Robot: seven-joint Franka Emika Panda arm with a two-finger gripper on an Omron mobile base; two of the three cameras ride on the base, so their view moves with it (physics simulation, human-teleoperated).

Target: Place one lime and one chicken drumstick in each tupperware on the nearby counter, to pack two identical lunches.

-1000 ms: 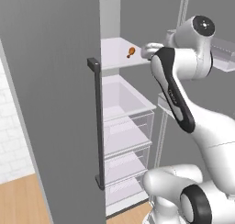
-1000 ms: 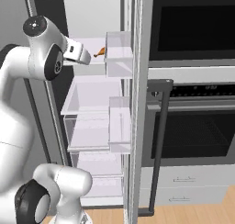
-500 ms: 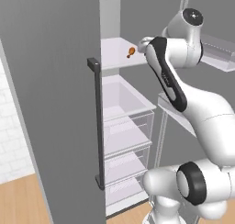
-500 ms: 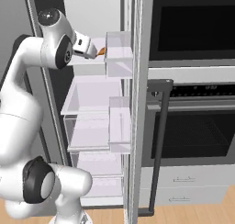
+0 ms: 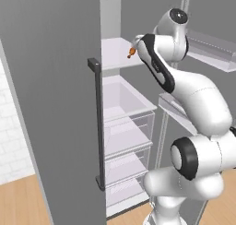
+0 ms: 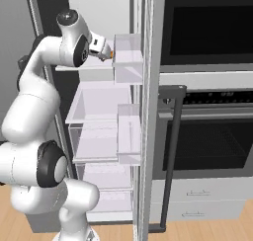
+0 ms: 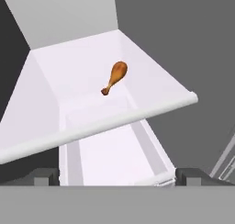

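The chicken drumstick [image 7: 115, 77] lay alone on the pale upper fridge shelf [image 7: 82, 71], toward the middle of it, touching nothing else. It was orange-brown and glossy, with a rounded meaty end pointing up-right in the hand view and a thin, darker bone stub pointing down-left. In the left base view just a small orange bit of it [image 5: 132, 52] showed past the arm, on the same shelf beside the wrist. In the right base view an orange sliver [image 6: 112, 54] peeked out right at the hand.

The gripper [image 7: 118, 176] was spread wide, with nothing between the fingers; the two dark fingertips [image 7: 43, 176] sat far apart at the bottom of the hand view. It hovered short of the shelf's front lip [image 7: 137, 115], apart from the drumstick, looking down onto it. Below the lip a clear drawer [image 7: 110, 154] was visible.

The white arm [image 5: 184, 95] reached up into the open fridge, with the hand [image 6: 99, 46] at top-shelf level. The grey fridge door [image 5: 50, 104] with a dark bar handle [image 5: 97, 122] stood open on the left side. Door bins [image 6: 128, 62] hung on the other door, and a black wall oven [image 6: 207, 136] stood to the right of the fridge.
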